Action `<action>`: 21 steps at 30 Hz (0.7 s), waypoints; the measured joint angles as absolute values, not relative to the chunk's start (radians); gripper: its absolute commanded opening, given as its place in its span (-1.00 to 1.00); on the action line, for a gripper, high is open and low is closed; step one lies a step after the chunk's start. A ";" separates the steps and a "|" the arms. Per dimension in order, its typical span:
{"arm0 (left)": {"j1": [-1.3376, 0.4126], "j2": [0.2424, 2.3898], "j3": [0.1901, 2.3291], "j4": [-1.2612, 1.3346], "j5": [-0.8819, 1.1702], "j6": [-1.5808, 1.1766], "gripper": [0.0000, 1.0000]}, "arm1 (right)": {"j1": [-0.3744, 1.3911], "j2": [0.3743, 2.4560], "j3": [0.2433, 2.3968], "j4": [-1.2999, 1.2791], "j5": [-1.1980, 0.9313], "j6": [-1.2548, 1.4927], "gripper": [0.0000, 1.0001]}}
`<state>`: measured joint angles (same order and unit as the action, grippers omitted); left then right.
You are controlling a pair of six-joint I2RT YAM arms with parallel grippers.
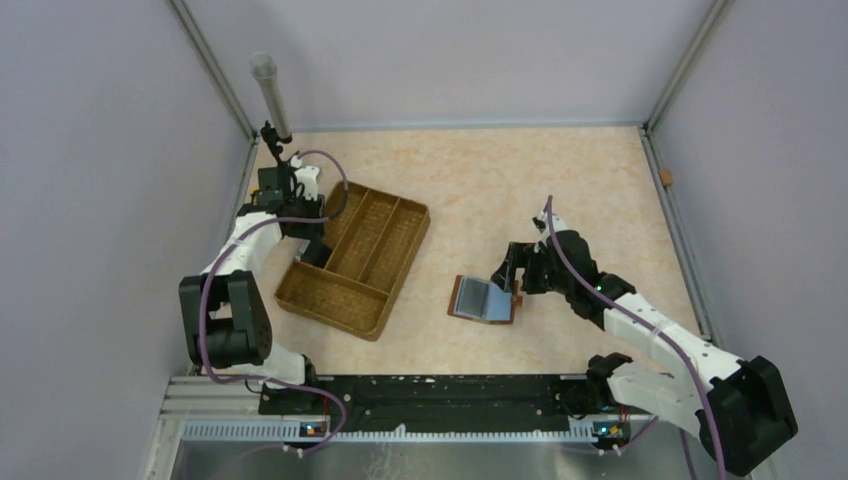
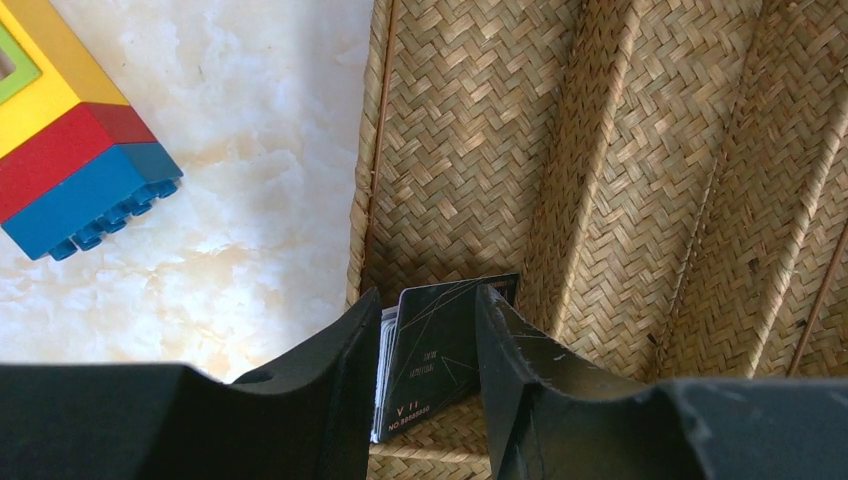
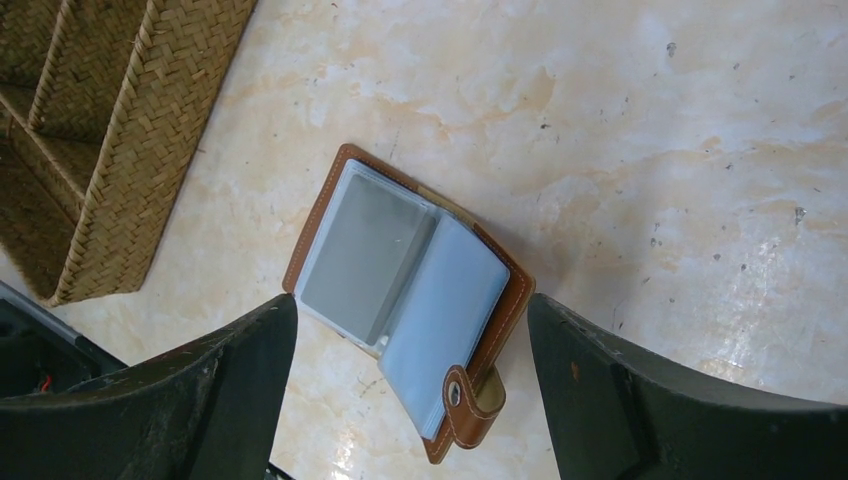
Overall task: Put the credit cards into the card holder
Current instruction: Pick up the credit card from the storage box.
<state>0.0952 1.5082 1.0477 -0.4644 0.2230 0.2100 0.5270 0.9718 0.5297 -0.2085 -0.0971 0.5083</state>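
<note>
Pickup step: left hand (image 2: 428, 300) is closing around the credit cards (image 2: 435, 350) on edge in the woven tray's (image 2: 650, 150) edge compartment; right hand (image 3: 410, 310) is hovering wide open over the open card holder (image 3: 400, 270), 3 o'clock of tray; next move probably needs a straight lift clear of the wall.

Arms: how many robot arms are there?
2. The left arm reaches into the woven tray; the right arm hovers over the open card holder. None seems hidden.

the dark card (image 2: 438, 345) bears "v ii" near its lower edge and under that a line starting "no.", its digits too blurred to read; mid-card print is illegible.
</note>
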 measured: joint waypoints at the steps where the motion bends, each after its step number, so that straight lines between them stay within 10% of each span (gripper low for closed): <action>1: 0.095 1.511 1.048 -0.464 0.221 0.211 -0.18 | 0.527 0.972 0.530 -0.209 -0.099 0.508 0.66; 21: 0.088 1.570 1.068 -0.478 0.212 0.213 -0.26 | 0.513 0.971 0.503 -0.207 -0.120 0.509 0.65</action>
